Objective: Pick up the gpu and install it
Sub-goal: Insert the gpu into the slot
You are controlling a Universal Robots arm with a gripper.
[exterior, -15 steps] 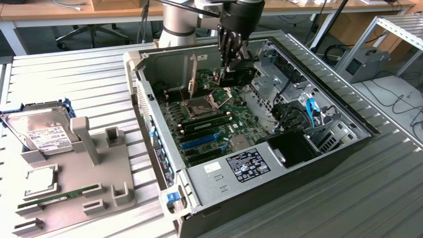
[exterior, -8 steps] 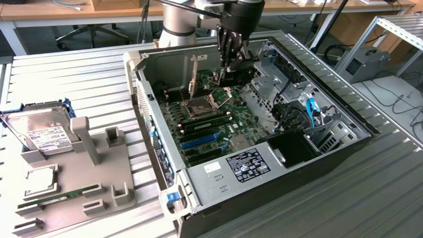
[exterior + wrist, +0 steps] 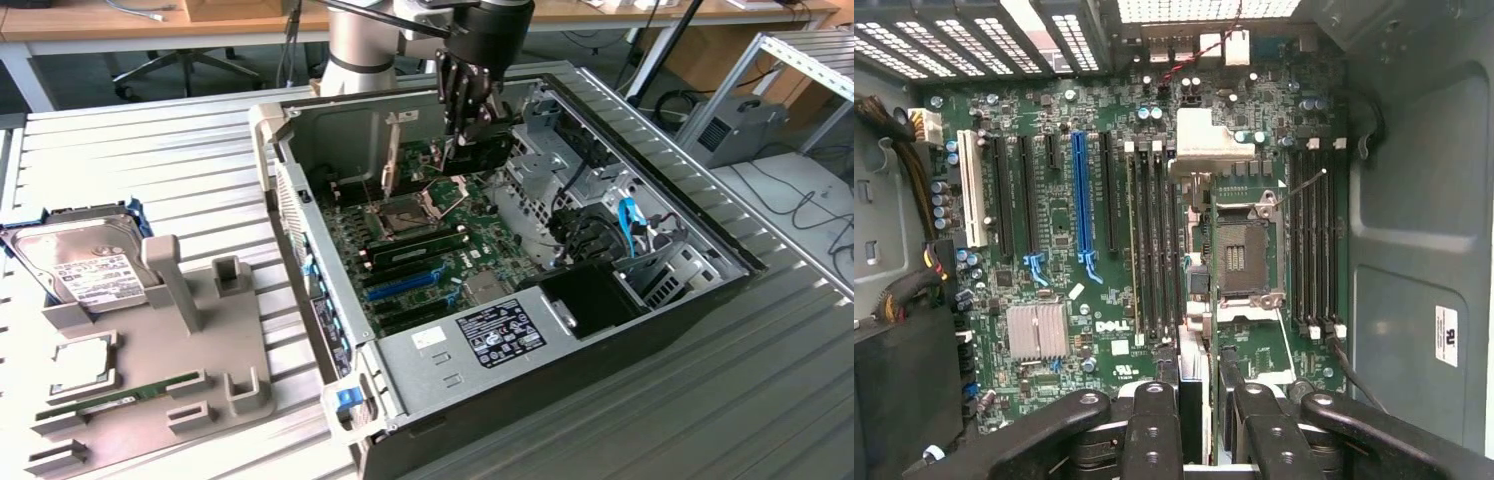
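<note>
An open black desktop computer case lies on its side on a ribbed metal table, its green motherboard facing up. The robot arm's black two-fingered gripper hangs inside the case, above the motherboard's far end. Its fingers are closed on a flat dark graphics card, the gpu, held on edge with its lower edge pointing down at the board. In the wrist view the card's thin dark edge shows clamped between the black fingers.

Seen from the wrist, the card hangs near the empty silver processor socket and the long black memory slots. The blue expansion slot lies well apart from the card, across the memory slots.

By my judgement the card is picked up but not yet seated. To do this step well, its edge should stay parallel to the chosen slot, its metal bracket should face the case's rear opening, and the descent should be straight and gentle.
</note>
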